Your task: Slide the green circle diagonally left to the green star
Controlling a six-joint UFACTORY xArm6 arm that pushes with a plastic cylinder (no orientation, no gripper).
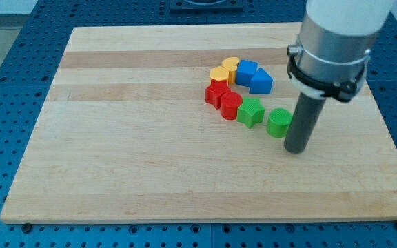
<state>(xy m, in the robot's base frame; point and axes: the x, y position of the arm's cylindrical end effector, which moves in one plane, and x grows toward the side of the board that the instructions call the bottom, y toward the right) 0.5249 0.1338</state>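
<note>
The green circle (278, 122) lies on the wooden board (150, 138) right of centre. The green star (251, 111) lies just to its left and slightly toward the view's top, with a small gap between them. My tip (295, 149) rests on the board right beside the green circle, at its lower right, touching or almost touching it. The rod rises from there to the arm's grey body at the view's top right.
A cluster lies up-left of the green star: two red blocks (224, 98), a yellow block (220, 74), a yellow heart-like block (230, 65) and two blue blocks (253, 76). The board's right edge (391, 145) is well away from the tip.
</note>
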